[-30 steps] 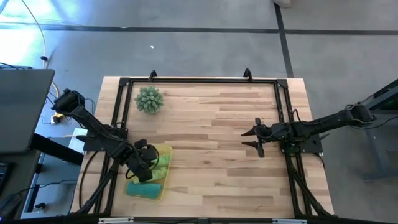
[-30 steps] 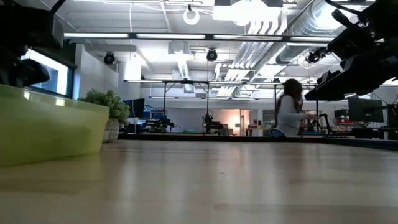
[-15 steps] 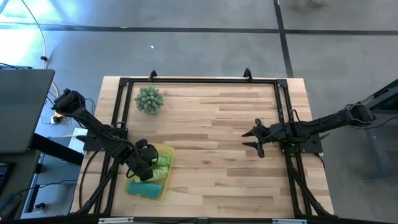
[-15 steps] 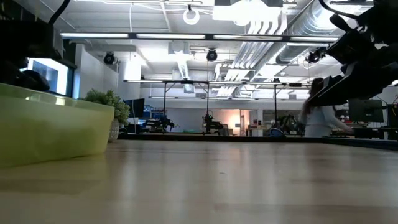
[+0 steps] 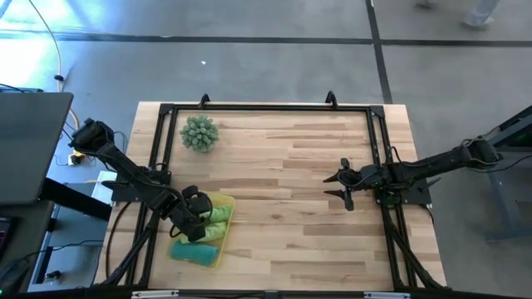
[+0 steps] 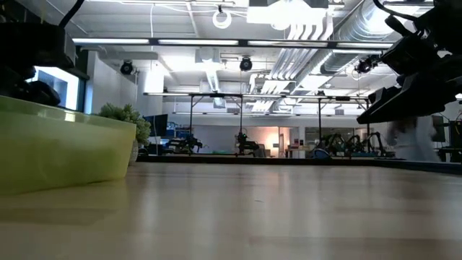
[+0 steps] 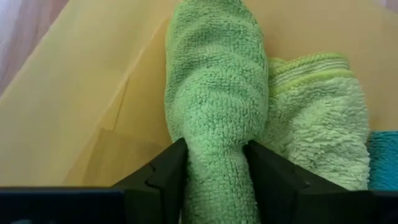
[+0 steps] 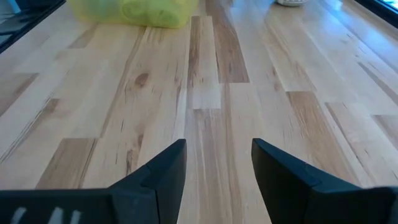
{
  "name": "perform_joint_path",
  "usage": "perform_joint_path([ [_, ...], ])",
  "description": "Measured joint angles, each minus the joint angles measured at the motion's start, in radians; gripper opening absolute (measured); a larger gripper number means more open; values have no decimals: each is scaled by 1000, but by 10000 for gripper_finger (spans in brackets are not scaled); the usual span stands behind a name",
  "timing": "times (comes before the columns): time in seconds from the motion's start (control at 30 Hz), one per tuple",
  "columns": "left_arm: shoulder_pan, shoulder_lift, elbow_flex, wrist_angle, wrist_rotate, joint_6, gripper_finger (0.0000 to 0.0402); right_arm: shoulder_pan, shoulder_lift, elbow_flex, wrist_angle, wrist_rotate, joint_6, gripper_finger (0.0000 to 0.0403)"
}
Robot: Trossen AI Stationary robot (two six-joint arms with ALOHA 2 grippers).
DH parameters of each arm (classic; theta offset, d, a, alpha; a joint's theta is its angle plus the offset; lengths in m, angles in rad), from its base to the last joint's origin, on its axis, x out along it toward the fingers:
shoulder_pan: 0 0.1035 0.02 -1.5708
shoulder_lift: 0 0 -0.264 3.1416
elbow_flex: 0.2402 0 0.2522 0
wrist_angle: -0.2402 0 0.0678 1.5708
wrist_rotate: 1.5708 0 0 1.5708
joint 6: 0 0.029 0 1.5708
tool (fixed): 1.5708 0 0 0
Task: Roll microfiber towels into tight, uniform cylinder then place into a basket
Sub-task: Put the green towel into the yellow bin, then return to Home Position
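Observation:
The yellow basket (image 5: pixel 218 249) sits at the table's near left, and my left gripper (image 5: pixel 189 223) reaches down into it. A rolled lime green towel (image 7: pixel 214 93) lies on the basket floor (image 7: pixel 93 93), running between the left fingers. A second rolled lime green towel (image 7: pixel 317 124) lies beside it, with a teal towel (image 7: pixel 385 162) past that. My right gripper (image 5: pixel 342 187) hovers open over the table's right side with nothing between its fingers (image 8: pixel 217 168). My left gripper has the rolled lime green towel's near end (image 7: pixel 214 168) between its two fingers, one on each long side. The roll is narrower there than farther along. The fingers slant down from the table's left and lie along the roll. The roll rests on the basket floor against the second lime towel.
A spiky pale-green ball (image 5: pixel 199 133) stands at the far left of the table. A black frame (image 5: pixel 266 108) runs along the table's edges. Bare wood lies between the basket and my right gripper (image 8: pixel 205 74).
The basket has shifted slightly toward the table's right; in the low view its wall now reaches a little farther across. A person in the room behind has walked off toward the right.

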Motion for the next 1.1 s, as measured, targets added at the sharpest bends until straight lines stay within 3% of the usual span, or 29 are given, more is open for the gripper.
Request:
perform_joint_path([
  [0.53,-16,-51,40,-95,66,-18,216,0,0,0,0,0,0,174],
  [0.67,-18,-150,41,-121,51,153,244,0,0,0,0,-1,0,174],
  [0.8,-18,-280,41,-134,-21,462,253,0,0,0,-2,-1,1,174],
  [0.97,-16,-419,42,-16,-222,784,254,0,0,1,-8,-1,1,174],
  [1.1,-15,-503,42,87,-401,955,254,0,0,1,-10,-1,0,174],
])
